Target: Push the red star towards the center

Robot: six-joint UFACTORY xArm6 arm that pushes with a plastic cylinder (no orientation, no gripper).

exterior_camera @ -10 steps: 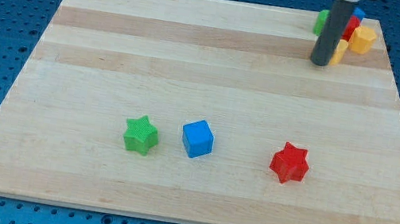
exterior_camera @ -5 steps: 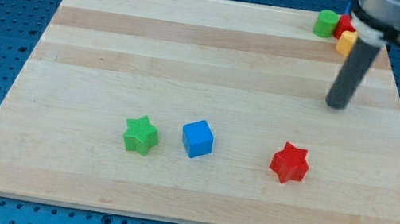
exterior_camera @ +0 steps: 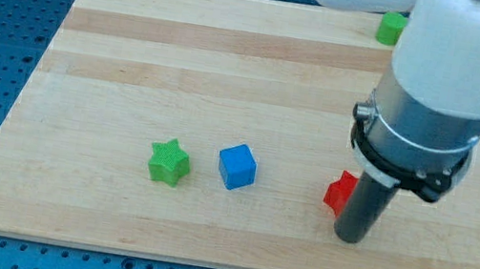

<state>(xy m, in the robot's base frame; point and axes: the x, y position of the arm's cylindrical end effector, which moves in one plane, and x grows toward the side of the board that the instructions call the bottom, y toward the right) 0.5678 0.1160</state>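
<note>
The red star (exterior_camera: 339,193) lies on the wooden board (exterior_camera: 230,75) at the view's lower right, and the rod hides most of it. My tip (exterior_camera: 351,238) rests on the board just below and right of the star, touching or almost touching it. A blue cube (exterior_camera: 237,166) sits left of the star, and a green star (exterior_camera: 168,162) lies further left.
A green block (exterior_camera: 392,27) shows at the board's top right corner, beside the arm's white body (exterior_camera: 454,62), which hides the other blocks there. The board's bottom edge is close below my tip.
My tip has moved from the top right of the board down to the red star's lower right side. The arm now covers most of the star and the corner blocks.
</note>
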